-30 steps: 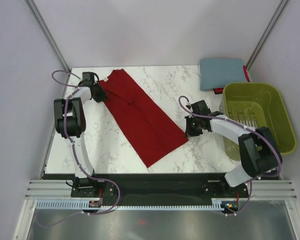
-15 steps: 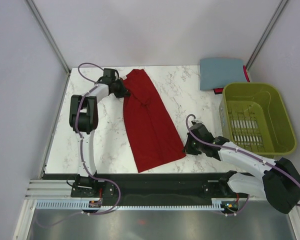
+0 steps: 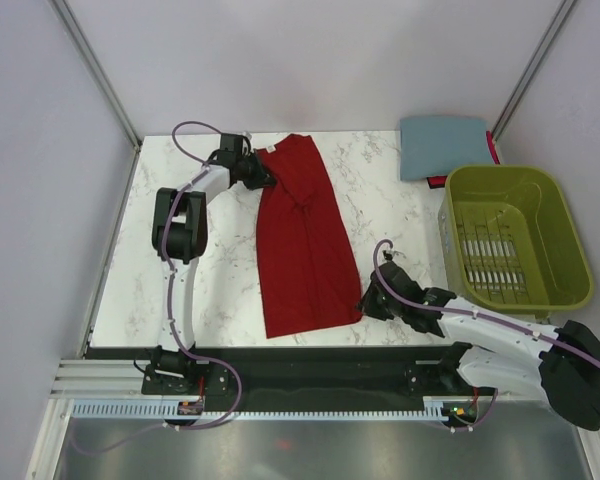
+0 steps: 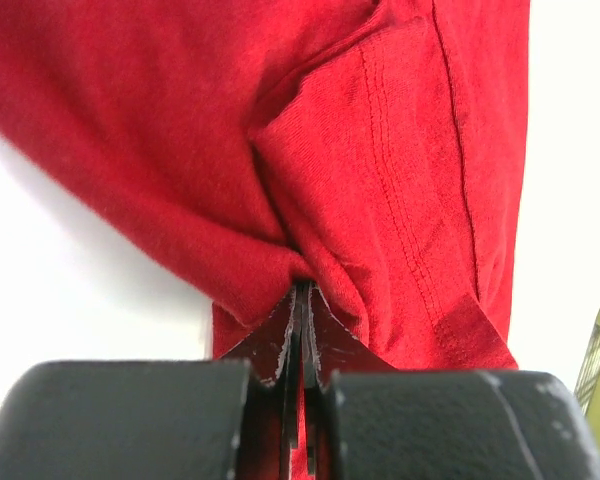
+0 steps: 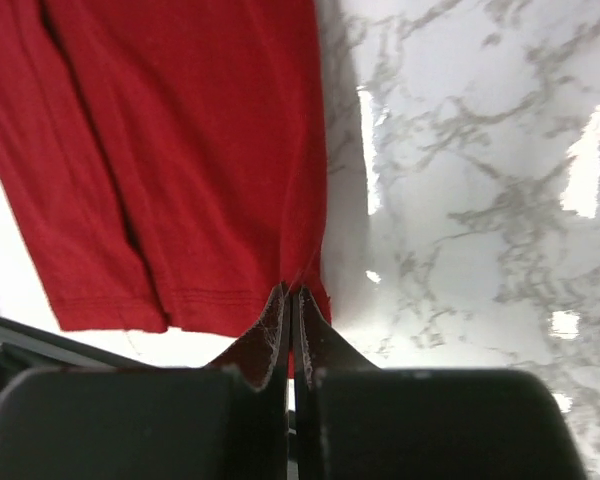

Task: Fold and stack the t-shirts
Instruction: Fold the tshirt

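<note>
The dark red t-shirt lies folded into a long strip down the middle of the marble table. My left gripper is shut on the strip's far left corner; in the left wrist view the cloth bunches at the closed tips. My right gripper is shut on the strip's near right corner; in the right wrist view the hem is pinched at the tips. The slate blue-grey t-shirt lies folded at the table's far right corner.
An olive-green slatted basket stands at the right edge, just behind my right arm. The table's near edge runs right below the strip's end. Grey walls close in the left, back and right.
Both grippers have swung the red strip from a diagonal to nearly straight: the left end moved right along the far edge, the right end moved nearer and left.
</note>
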Action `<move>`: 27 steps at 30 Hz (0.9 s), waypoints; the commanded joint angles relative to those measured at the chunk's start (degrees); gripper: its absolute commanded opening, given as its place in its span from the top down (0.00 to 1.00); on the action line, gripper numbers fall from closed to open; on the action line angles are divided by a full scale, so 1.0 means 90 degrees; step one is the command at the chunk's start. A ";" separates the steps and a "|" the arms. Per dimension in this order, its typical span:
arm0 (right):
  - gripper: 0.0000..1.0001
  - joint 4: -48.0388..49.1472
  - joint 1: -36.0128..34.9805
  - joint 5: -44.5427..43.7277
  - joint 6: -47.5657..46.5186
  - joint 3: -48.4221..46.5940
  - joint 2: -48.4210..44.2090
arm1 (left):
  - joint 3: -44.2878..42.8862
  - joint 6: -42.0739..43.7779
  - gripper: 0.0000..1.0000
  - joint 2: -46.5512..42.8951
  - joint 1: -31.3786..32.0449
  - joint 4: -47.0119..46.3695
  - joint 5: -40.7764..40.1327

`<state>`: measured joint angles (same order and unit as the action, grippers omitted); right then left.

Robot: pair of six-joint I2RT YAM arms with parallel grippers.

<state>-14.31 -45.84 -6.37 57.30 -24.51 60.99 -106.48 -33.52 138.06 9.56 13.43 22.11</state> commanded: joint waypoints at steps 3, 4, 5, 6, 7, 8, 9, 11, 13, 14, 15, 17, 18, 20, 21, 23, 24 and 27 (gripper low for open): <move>1.00 0.0466 -0.0530 -0.0434 0.0694 -0.0147 0.0009 | -0.0474 -0.0094 0.98 0.0402 0.0246 0.0012 0.0239; 1.00 0.0466 -0.0676 -0.0502 0.0704 -0.0205 0.0059 | -0.0435 -0.0191 0.98 0.0422 0.0275 -0.0104 0.0336; 1.00 0.0476 -0.0745 -0.0551 0.0704 -0.0332 0.0136 | -0.0387 -0.0260 0.98 0.0451 0.0285 -0.0212 0.0433; 1.00 0.0438 -0.0823 -0.0620 0.0723 -0.0391 0.0263 | -0.0347 -0.0386 0.98 0.0538 0.0305 -0.0319 0.0511; 1.00 0.0427 -0.0940 -0.0678 0.0733 -0.0440 0.0322 | -0.0357 -0.0416 0.98 0.0568 0.0324 -0.0417 0.0580; 1.00 0.0418 -0.0990 -0.0795 0.0762 -0.0508 0.0390 | -0.0415 -0.0436 0.98 0.0626 0.0334 -0.0447 0.0600; 1.00 0.0398 -0.1038 -0.0835 0.0791 -0.0538 0.0497 | -0.0580 -0.0455 0.98 0.0685 0.0353 -0.0438 0.0610; 0.99 0.0359 -0.1078 -0.0893 0.0811 -0.0567 0.0596 | -0.0785 -0.0427 0.98 0.0812 0.0354 -0.0283 0.0688; 0.99 0.0301 -0.1098 -0.0952 0.0870 -0.0567 0.0665 | -0.1166 -0.0144 0.98 0.0793 0.0295 0.0165 0.0349; 0.99 0.0271 -0.1127 -0.0972 0.0889 -0.0538 0.0674 | -0.1274 -0.0027 0.98 0.0735 0.0256 0.0448 0.0221; 0.99 0.0232 -0.1146 -0.1010 0.0947 -0.0519 0.0636 | -0.1265 0.0187 0.98 0.0676 0.0159 0.0548 0.0103; 0.98 0.0193 -0.1195 -0.1030 0.1006 -0.0441 0.0509 | -0.1313 0.0354 0.98 0.0491 0.0042 0.0917 -0.0287; 0.96 0.0145 -0.1215 -0.1079 0.1007 -0.0421 0.0450 | -0.1343 0.0500 0.98 0.0442 -0.0046 0.1036 -0.0376; 0.92 0.0125 -0.1215 -0.1099 0.0958 -0.0372 0.0304 | -0.1440 0.0686 0.98 0.0305 -0.0105 0.1347 -0.0581; 0.87 0.0057 -0.1215 -0.1118 0.0919 -0.0372 0.0284 | -0.1479 0.0890 0.97 0.0266 -0.0115 0.1436 -0.0678; 0.81 -0.0089 -0.1224 -0.1225 0.0841 -0.0488 0.0216 | -0.1509 0.1067 0.91 0.0081 -0.0135 0.1554 -0.0835; 0.78 -0.0264 -0.1215 -0.1245 0.0802 -0.0547 0.0186 | -0.1509 0.1184 0.89 0.0032 -0.0144 0.1632 -0.0855; 0.71 -0.0596 -0.1215 -0.1430 0.0665 -0.0791 0.0128 | -0.1500 0.1321 0.85 -0.0260 -0.0154 0.1807 -0.1254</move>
<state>-16.10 -56.51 -15.94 64.27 -28.12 63.46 -118.13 -27.11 141.64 8.19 25.39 16.05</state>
